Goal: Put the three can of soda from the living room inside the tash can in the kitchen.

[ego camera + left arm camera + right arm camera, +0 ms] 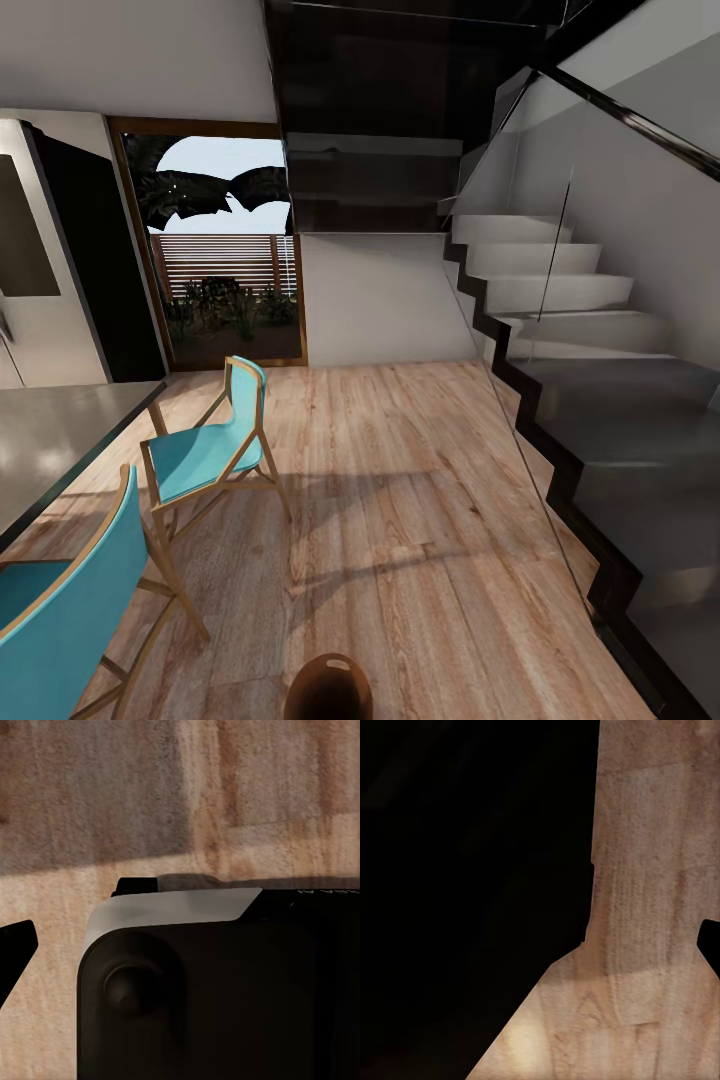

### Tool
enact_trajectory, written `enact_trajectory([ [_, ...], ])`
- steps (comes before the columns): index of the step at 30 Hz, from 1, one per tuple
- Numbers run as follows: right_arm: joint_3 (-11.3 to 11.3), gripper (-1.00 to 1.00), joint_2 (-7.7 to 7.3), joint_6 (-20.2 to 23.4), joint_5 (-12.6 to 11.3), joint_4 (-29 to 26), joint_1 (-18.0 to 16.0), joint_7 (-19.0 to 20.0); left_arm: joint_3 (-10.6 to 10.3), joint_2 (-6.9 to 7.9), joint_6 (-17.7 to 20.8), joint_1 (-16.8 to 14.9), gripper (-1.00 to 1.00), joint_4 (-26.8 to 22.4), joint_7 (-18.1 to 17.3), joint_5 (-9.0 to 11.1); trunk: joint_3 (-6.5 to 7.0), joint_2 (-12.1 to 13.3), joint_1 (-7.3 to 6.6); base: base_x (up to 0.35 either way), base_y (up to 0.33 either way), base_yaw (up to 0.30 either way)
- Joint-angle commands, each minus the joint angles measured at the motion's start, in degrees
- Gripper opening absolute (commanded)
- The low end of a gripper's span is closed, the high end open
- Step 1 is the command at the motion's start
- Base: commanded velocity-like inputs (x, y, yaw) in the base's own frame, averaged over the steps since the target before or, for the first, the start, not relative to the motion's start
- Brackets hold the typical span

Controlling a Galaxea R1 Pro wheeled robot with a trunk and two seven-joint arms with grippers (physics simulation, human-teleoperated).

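- The tash can point(329, 686) showed as a rounded, brown, glossy shape at the bottom edge of the head view, standing on the wood floor point(400, 500); only its upper part was in the picture.
- The floor was laid in light planks with a visible grain, crossed by soft shadows.
- Two chairs with turquoise seats and thin wooden frames stood to the left: the nearer chair point(60, 610) close beside a grey, smooth-topped table point(50, 440), the farther chair point(205, 455) just beyond it.
- A stainless-steel fridge point(40, 270) rose at the far left, next to a wood-framed glass door point(225, 260) with plants and a slatted fence outside.
- A staircase point(560, 300) of pale, angular steps with a dark stringer and a glass balustrade climbed along the right side.
- In the left wrist view a dark, rounded housing with a pale band point(172, 907) hung over the planks; whether that gripper was spread or pressed together could not be told.
- In the right wrist view a black mass point(472, 892) covered much of the floor; its gripper's state could not be told either.
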Motion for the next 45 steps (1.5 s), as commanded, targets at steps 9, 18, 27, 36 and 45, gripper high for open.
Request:
enact_trajectory([
  [9,0.00,1.00,0.00,0.00,0.00,0.00,0.00,0.00,0.00,0.00,0.00,0.00,1.00,0.00,0.00,0.00,0.00,0.00,0.00,0.000,0.000,0.000],
  [18,0.00,1.00,0.00,0.00,0.00,0.00,0.00,0.00,0.00,0.00,0.00,0.00,1.00,0.00,0.00,0.00,0.00,0.00,0.00,0.000,0.000,0.000],
  [27,0.00,1.00,0.00,0.00,0.00,0.00,0.00,0.00,0.00,0.00,0.00,0.00,1.00,0.00,0.00,0.00,0.00,0.00,0.00,0.000,0.000,0.000],
  [36,0.00,1.00,0.00,0.00,0.00,0.00,0.00,0.00,0.00,0.00,0.00,0.00,1.00,0.00,0.00,0.00,0.00,0.00,0.00,0.000,0.000,0.000],
  [45,0.00,1.00,0.00,0.00,0.00,0.00,0.00,0.00,0.00,0.00,0.00,0.00,1.00,0.00,0.00,0.00,0.00,0.00,0.00,0.000,0.000,0.000],
])
